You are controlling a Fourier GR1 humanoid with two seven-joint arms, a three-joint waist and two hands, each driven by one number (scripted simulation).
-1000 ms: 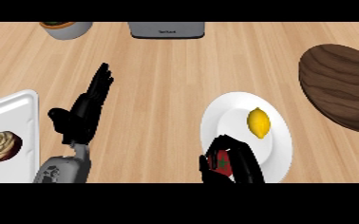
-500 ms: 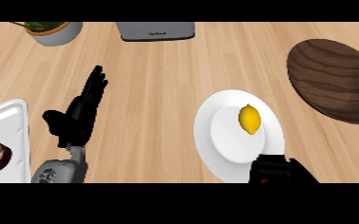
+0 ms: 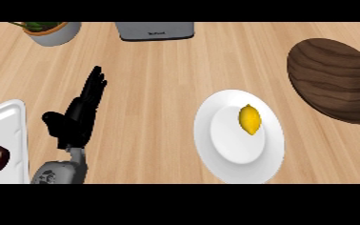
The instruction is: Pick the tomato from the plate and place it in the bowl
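A white plate (image 3: 235, 155) lies on the wooden counter at the lower right of the head view. A yellow lemon (image 3: 249, 119) rests on its upper right part. No tomato shows anywhere in this view. The dark brown wooden bowl (image 3: 330, 76) sits to the upper right of the plate, cut by the view's right edge, and nothing shows inside it. My left hand (image 3: 74, 119) is at the lower left, open and resting with its fingers pointing up, well apart from the plate. My right hand does not show.
A grey appliance (image 3: 155, 30) stands at the counter's far edge, with a potted plant (image 3: 53, 32) to its left. A white tray (image 3: 10, 124) at the left edge carries a dark item (image 3: 4, 157), right beside my left hand.
My right hand, curled round a red thing at the plate's lower edge a second ago, has slid down and out of view. The left hand has stayed where it was.
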